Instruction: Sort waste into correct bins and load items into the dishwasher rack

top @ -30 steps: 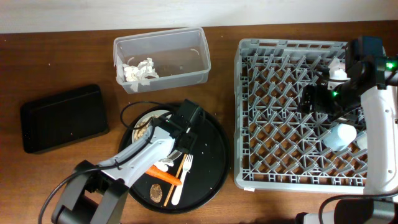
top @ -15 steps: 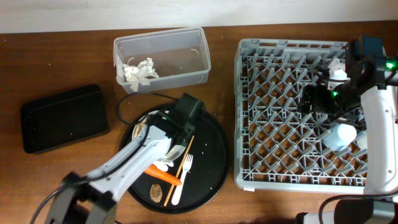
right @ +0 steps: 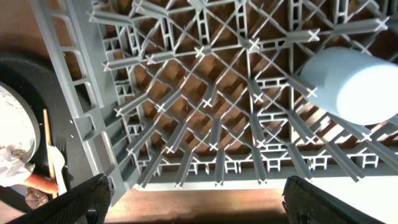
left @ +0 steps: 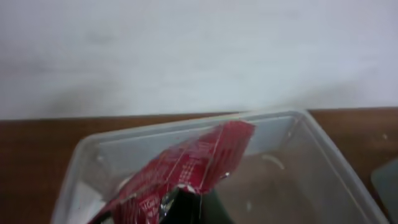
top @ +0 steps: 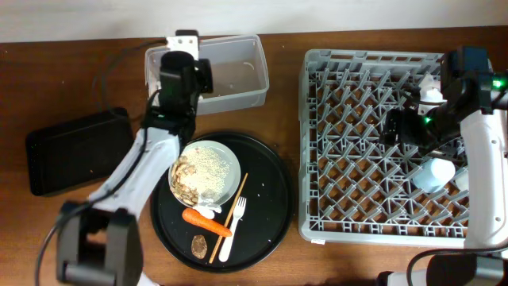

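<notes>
My left gripper (top: 183, 78) hangs over the left end of the clear tub (top: 238, 73), shut on a small red wrapper (left: 186, 165) that sticks up above the tub's floor (left: 280, 186). It hides the napkins in the tub. On the round black tray (top: 270, 191) sits the off-white plate (top: 230, 163) with beige mushy food (top: 208, 167), and beside it lie a carrot (top: 206, 222), a brown lump (top: 200, 245), a white fork (top: 232, 229) and chopsticks (top: 230, 208). My right gripper (right: 205, 208) hovers open over the grey rack (top: 357, 159), close to a pale blue cup (right: 360, 84).
The shallow black rectangular tray (top: 79, 151) lies left of the round tray. A white cup (top: 431, 86) stands in the rack's far right part, and the pale blue cup (top: 435, 173) is at its right side. Cables trail over the table by the left arm.
My left gripper shut on the red wrapper over the round tray and carried it up to the clear tub, uncovering the plate. The right arm stayed still.
</notes>
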`<action>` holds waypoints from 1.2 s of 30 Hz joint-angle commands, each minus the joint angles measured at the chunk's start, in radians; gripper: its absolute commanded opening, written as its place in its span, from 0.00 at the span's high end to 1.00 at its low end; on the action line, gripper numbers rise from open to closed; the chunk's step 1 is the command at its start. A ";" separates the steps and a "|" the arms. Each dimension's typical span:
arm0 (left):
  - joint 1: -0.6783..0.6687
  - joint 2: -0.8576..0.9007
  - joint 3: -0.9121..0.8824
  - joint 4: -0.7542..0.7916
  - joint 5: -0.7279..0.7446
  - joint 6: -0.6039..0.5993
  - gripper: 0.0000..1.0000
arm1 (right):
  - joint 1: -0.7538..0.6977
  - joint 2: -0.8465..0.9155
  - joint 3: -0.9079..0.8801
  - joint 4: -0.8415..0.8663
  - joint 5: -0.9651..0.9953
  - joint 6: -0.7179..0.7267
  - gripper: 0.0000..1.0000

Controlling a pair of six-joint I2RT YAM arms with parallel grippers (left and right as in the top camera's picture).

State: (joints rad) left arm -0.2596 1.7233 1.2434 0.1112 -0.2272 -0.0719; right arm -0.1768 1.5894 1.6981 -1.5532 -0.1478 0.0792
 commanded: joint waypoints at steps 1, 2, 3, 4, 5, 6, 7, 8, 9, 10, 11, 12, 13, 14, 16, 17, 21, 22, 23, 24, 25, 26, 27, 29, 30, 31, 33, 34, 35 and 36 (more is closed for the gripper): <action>0.003 0.151 0.002 0.115 0.022 -0.002 0.98 | 0.000 -0.019 0.002 -0.003 0.002 0.004 0.08; 0.002 0.176 0.002 0.140 0.022 -0.002 0.91 | 0.000 -0.019 0.002 -0.003 0.002 0.004 0.08; 0.002 0.196 0.002 0.160 0.023 -0.002 0.77 | 0.000 -0.019 0.002 -0.003 0.002 0.004 0.08; 0.002 0.207 0.002 0.171 0.023 -0.002 0.60 | 0.000 -0.019 0.002 -0.003 0.002 0.003 0.08; 0.002 0.212 0.002 0.182 0.022 -0.002 0.35 | 0.000 -0.019 0.002 -0.003 0.002 0.003 0.08; 0.003 0.212 0.003 0.194 0.022 -0.001 0.16 | 0.000 -0.019 0.002 -0.003 0.002 0.003 0.08; 0.003 0.206 0.004 0.199 0.023 -0.001 0.03 | 0.000 -0.019 0.002 -0.003 0.003 0.004 0.07; 0.003 0.193 0.005 0.201 0.022 -0.001 0.01 | 0.000 -0.019 0.002 -0.003 0.002 0.003 0.07; 0.003 0.178 0.005 0.192 0.023 -0.001 0.01 | 0.000 -0.019 0.002 -0.003 0.003 0.003 0.07; 0.003 0.164 0.005 0.182 0.022 -0.001 0.01 | 0.000 -0.019 0.002 -0.003 0.003 0.003 0.07; 0.003 0.143 0.005 0.156 0.023 -0.001 0.01 | 0.000 -0.019 0.002 -0.003 0.003 0.003 0.07; -0.001 0.094 0.005 0.065 0.023 -0.002 0.01 | 0.000 -0.019 0.002 -0.003 0.003 0.003 0.07; -0.008 0.061 0.005 -0.013 0.023 -0.002 0.01 | 0.000 -0.019 0.002 -0.003 0.003 0.003 0.07; -0.020 0.019 0.005 -0.119 0.026 -0.002 0.01 | 0.000 -0.019 0.002 -0.003 0.003 0.003 0.07; -0.055 -0.075 0.005 -0.393 0.057 -0.002 0.01 | 0.000 -0.019 0.002 -0.002 0.003 0.003 0.08; -0.080 -0.130 0.005 -0.583 0.114 -0.002 0.01 | 0.000 -0.019 0.002 -0.002 0.002 0.003 0.07; -0.109 -0.203 0.005 -0.958 0.332 -0.003 0.01 | 0.000 -0.019 0.002 -0.002 0.002 0.003 0.07; -0.116 -0.203 0.005 -1.040 0.393 -0.006 0.01 | 0.000 -0.019 0.002 -0.003 0.002 0.003 0.07; -0.120 -0.200 -0.001 -1.163 0.435 -0.044 0.01 | 0.000 -0.019 0.002 -0.003 0.002 0.003 0.07; -0.120 -0.198 -0.013 -1.232 0.433 -0.063 0.01 | 0.000 -0.019 0.002 -0.003 0.002 0.003 0.07; -0.120 -0.198 -0.029 -1.276 0.433 -0.063 0.01 | 0.000 -0.019 0.002 -0.003 0.002 0.003 0.07; -0.120 -0.198 -0.051 -1.286 0.433 -0.063 0.01 | 0.000 -0.019 0.002 -0.003 0.002 0.003 0.07; -0.120 -0.198 -0.075 -1.286 0.433 -0.071 0.01 | 0.000 -0.019 0.002 -0.003 0.002 0.003 0.07; -0.120 -0.198 -0.146 -1.261 0.434 -0.116 0.01 | 0.000 -0.019 0.002 -0.004 0.002 0.003 0.07; -0.120 -0.198 -0.176 -1.241 0.434 -0.122 0.01 | 0.000 -0.019 0.002 -0.005 0.002 0.003 0.07; -0.120 -0.198 -0.204 -1.213 0.433 -0.122 0.01 | 0.000 -0.019 0.002 -0.005 0.002 0.003 0.07; -0.120 -0.198 -0.261 -1.144 0.433 -0.126 0.01 | 0.000 -0.019 0.002 -0.005 0.002 0.003 0.07; -0.120 -0.198 -0.292 -1.102 0.433 -0.126 0.01 | 0.000 -0.019 0.002 -0.007 0.002 0.003 0.07; -0.120 -0.198 -0.315 -1.070 0.431 -0.126 0.01 | 0.000 -0.019 0.002 -0.007 0.002 0.003 0.07; -0.120 -0.198 -0.332 -1.042 0.430 -0.126 0.02 | 0.000 -0.019 0.002 -0.007 0.002 0.003 0.07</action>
State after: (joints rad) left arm -0.3779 1.5276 0.9634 -0.9764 0.1883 -0.1833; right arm -0.1768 1.5883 1.6978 -1.5558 -0.1478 0.0792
